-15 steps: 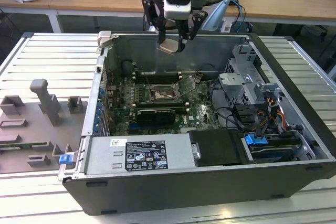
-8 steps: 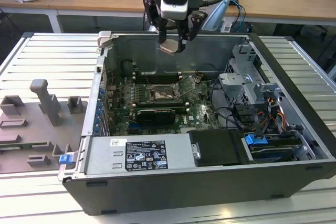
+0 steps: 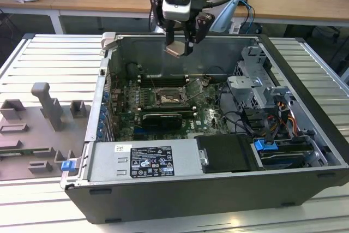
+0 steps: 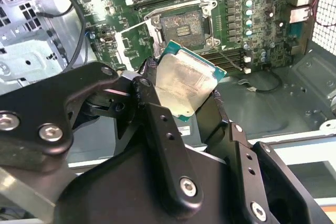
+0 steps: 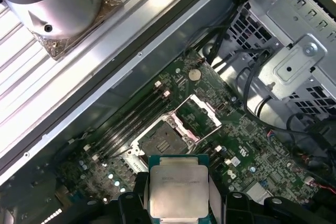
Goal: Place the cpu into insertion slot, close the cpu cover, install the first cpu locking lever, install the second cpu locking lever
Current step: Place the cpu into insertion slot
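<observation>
My gripper (image 3: 180,47) hangs above the open computer case, shut on the cpu (image 3: 175,51), a flat silver-topped chip with a green edge. Both wrist views show the cpu (image 4: 186,80) (image 5: 178,190) clamped by its sides between my black fingers (image 4: 152,103). Below it on the green board lies the insertion slot (image 3: 166,97) (image 4: 181,23) (image 5: 157,141), its dark centre bare. The cpu cover (image 3: 194,88) (image 4: 122,45) (image 5: 206,125) stands swung up beside the slot. A thin locking lever (image 4: 231,59) sticks out at the slot's side. The chip is well clear of the slot.
The case wall (image 3: 180,45) rises behind the board. A long black card (image 3: 159,118) lies just in front of the slot. A metal drive cage (image 3: 256,88) with cables sits to the exterior view's right, and the power supply (image 3: 143,161) sits in front. A grey fixture (image 3: 46,113) stands outside the case.
</observation>
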Action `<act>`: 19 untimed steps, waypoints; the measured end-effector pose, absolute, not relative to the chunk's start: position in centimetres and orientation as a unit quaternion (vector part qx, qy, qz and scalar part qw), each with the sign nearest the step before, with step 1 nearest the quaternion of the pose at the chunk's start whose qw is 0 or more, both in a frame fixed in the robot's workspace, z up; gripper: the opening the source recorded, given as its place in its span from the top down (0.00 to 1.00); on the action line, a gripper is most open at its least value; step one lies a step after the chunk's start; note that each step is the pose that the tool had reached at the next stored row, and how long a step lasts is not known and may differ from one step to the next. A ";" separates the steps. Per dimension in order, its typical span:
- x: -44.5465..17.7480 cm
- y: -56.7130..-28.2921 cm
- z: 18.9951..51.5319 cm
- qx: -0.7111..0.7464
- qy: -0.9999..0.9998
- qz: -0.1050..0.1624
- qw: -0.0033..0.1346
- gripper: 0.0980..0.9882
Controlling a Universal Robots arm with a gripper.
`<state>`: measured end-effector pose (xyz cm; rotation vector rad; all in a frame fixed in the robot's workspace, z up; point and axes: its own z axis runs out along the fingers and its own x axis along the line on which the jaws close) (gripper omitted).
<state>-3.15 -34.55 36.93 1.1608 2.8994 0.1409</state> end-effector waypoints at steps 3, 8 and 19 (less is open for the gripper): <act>-3.2 -34.6 36.9 0.392 0.919 0.045 0.009 0.50; -3.2 -34.6 36.8 0.432 0.901 0.045 0.011 0.50; -3.2 -34.6 36.5 0.490 0.870 0.044 0.013 0.50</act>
